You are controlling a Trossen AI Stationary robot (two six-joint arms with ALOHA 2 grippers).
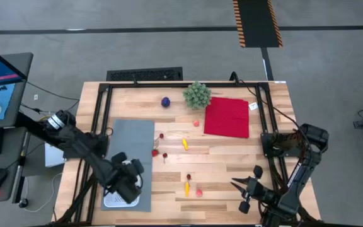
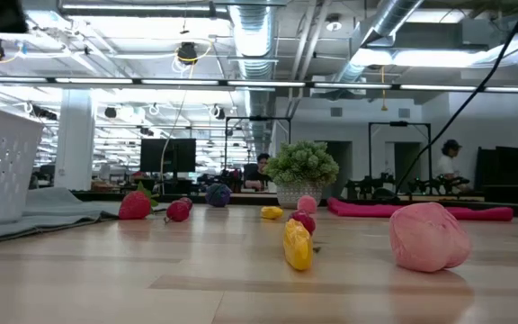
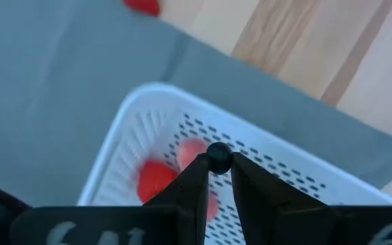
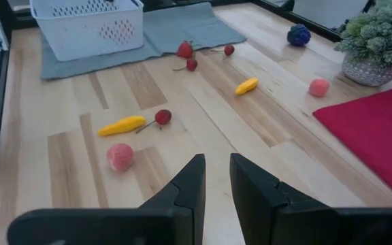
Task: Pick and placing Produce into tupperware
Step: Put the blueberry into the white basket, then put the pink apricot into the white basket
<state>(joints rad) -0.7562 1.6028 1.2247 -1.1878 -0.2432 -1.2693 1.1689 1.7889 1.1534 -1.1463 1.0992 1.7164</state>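
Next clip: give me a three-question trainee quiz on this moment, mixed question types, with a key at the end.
1. True or false: the left gripper is above the tupperware.
2. Multiple choice: the tupperware stands on A) the red cloth, B) the grey mat, C) bare wood.
3. Short answer: what colour is the ball lying beside the green plant?

Key
1. True; a small dark ball sits between its fingertips, and red pieces already lie inside the container.
2. B.
3. Dark blue.

The right gripper waits over bare wood near the table's front right, holding nothing.
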